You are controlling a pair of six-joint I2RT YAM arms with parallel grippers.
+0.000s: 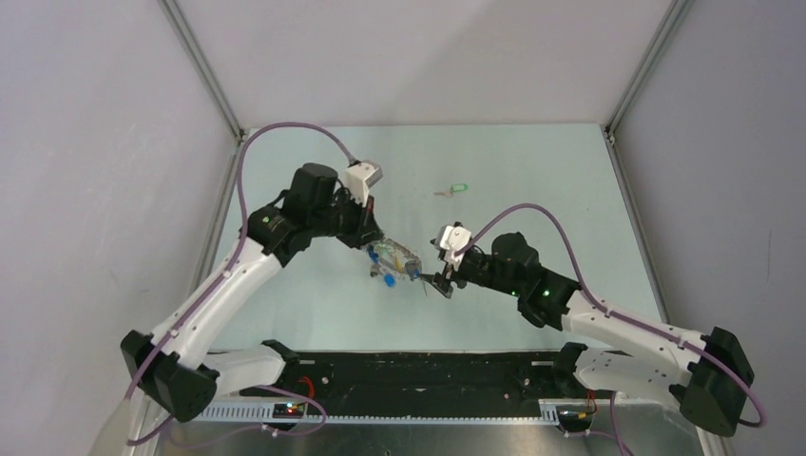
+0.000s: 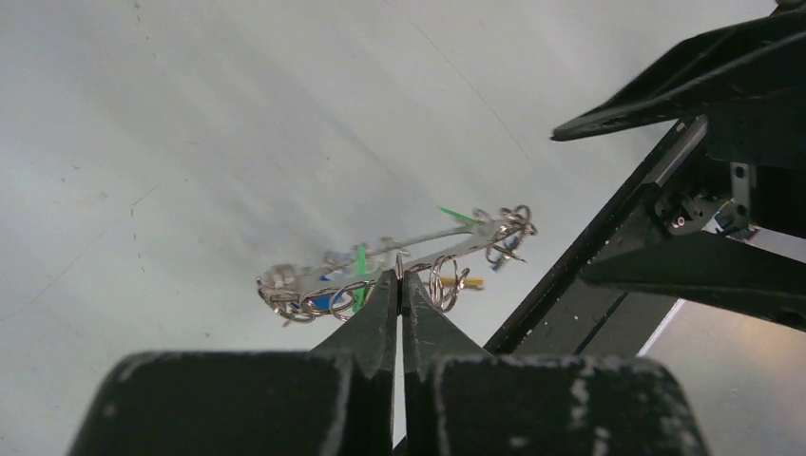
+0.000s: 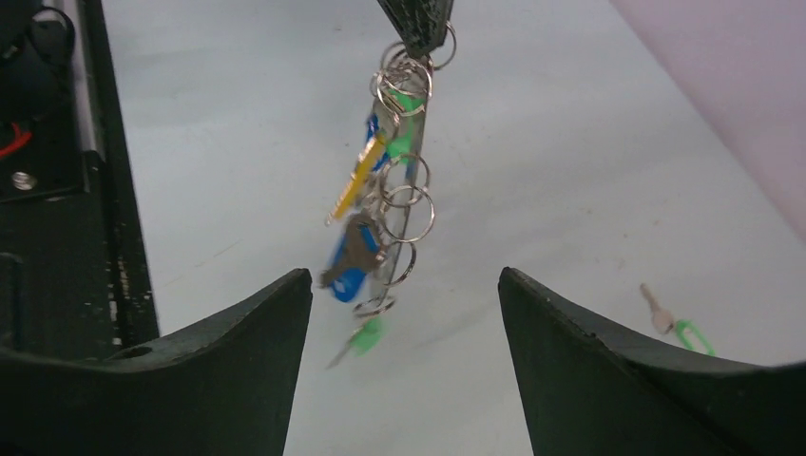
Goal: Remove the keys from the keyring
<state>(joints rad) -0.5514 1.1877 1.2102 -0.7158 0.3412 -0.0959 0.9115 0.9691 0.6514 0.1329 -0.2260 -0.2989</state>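
The left gripper [image 2: 399,277] is clenched on the keyring [image 2: 456,235], held above mid-table; the right gripper [image 3: 404,285] gapes just beside it. The keys [image 3: 354,261] look light, stiff and slippery, and likely to swing (best pinched by a plastic head). Only the right wrist view shows them dangling in a column; the top view places a loose green key [image 1: 454,190] far off.

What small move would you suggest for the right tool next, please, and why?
Probably ease the right tool forward and close it on one hanging key, perhaps the blue-headed silver key. Its jaws stand open just short of that key, while the left tool is shut on the thin silver wire keyring and holds it up, so the keys dangle within reach.
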